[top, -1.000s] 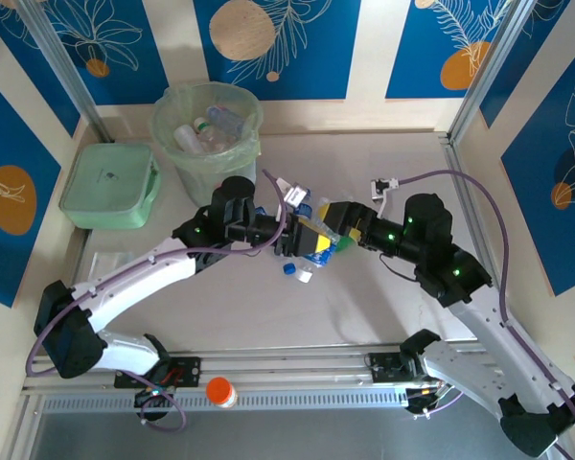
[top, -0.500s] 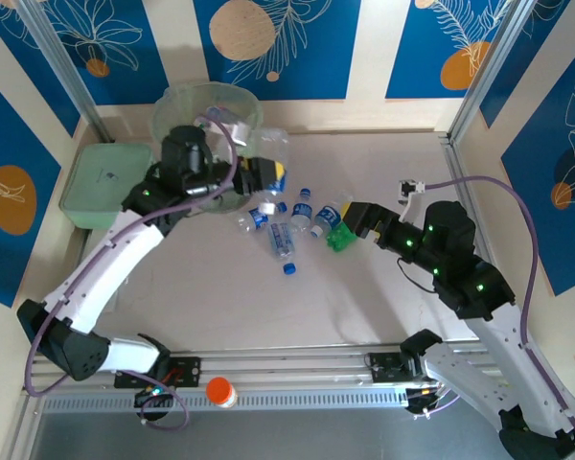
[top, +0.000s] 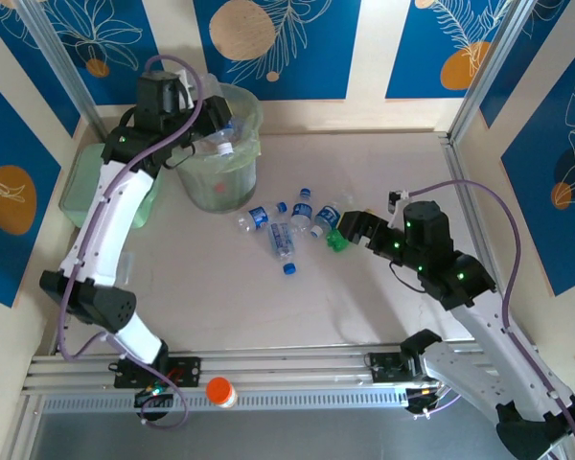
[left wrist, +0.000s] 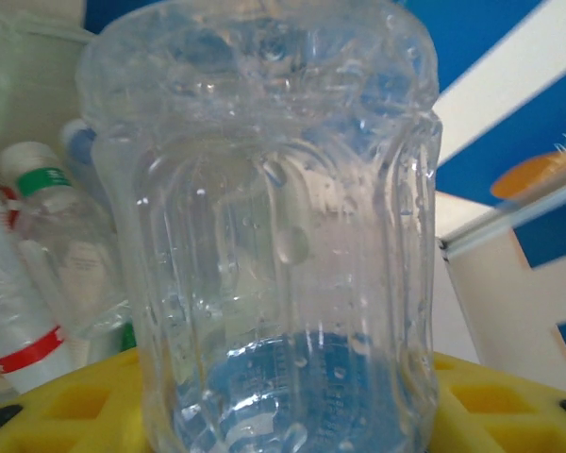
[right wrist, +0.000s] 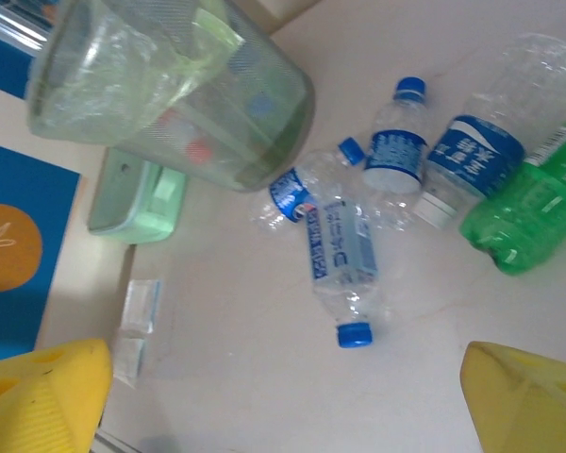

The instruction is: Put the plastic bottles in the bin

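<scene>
Sitting between the left gripper's jaws is one bottle (above the bin).

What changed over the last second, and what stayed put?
The left gripper carried a clear plastic bottle from the centre pile to above the round pale green bin, still gripping it. The right gripper drew back rightward, open, empty. The remaining loose bottles and the flat green lidded box stayed put.

Up in the upper left we've got the pale green bin, bottles inside, one clear bottle over it; mid-frame, four clear bottles and a green bottle lie flat.
</scene>
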`<action>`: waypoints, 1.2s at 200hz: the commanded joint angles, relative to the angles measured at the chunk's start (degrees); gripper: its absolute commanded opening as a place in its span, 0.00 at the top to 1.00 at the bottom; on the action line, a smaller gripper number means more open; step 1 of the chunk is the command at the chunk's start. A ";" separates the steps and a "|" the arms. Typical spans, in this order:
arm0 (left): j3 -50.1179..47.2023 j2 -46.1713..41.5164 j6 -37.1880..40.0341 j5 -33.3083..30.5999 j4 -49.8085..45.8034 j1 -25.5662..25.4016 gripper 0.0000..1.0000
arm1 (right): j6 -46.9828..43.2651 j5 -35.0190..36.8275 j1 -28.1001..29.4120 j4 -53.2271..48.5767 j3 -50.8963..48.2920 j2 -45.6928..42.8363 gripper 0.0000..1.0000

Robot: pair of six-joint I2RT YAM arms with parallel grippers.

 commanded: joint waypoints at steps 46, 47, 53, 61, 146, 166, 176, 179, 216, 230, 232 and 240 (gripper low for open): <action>14.27 11.38 -4.94 -1.94 -4.05 5.38 0.72 | 0.04 1.78 -0.75 -0.65 -3.73 -0.06 0.06; 14.55 11.47 -4.91 -1.93 -4.12 5.48 0.72 | 0.13 1.74 -0.75 -0.63 -3.85 -0.04 0.06; 15.99 12.62 -4.96 -2.01 -4.46 5.86 0.72 | 0.55 1.46 -0.76 -0.46 -4.24 0.19 0.06; 17.65 14.06 -5.18 -2.34 -4.92 6.38 0.73 | 1.15 1.13 -0.75 -0.31 -4.79 0.59 0.06; 25.01 25.36 -9.92 -2.84 -11.85 9.23 0.74 | 1.60 1.34 -0.66 0.44 -5.98 2.65 0.07; 24.77 26.99 -11.22 -3.77 -13.27 9.36 0.71 | 1.76 1.34 -0.66 0.62 -6.00 3.33 0.07; 23.61 27.38 -11.78 -4.30 -12.92 9.39 0.71 | 1.88 1.08 -0.66 0.77 -6.08 3.64 0.07; 23.31 27.46 -11.92 -4.30 -12.62 9.37 0.71 | 1.95 1.00 -0.66 0.79 -6.15 3.80 0.07; 20.00 27.89 -13.54 -4.15 -11.71 9.62 0.64 | 2.02 1.01 -0.66 0.71 -6.25 4.33 0.07; 17.50 27.08 -13.98 -5.06 -11.17 9.73 0.59 | 2.13 1.38 -0.66 0.60 -6.23 4.23 0.06; 17.11 26.93 -14.11 -5.15 -11.05 9.83 0.58 | 2.19 1.42 -0.66 0.62 -6.20 4.27 0.06; 15.68 26.45 -14.59 -5.07 -10.59 10.15 0.55 | 2.31 1.45 -0.66 0.62 -6.25 4.36 0.07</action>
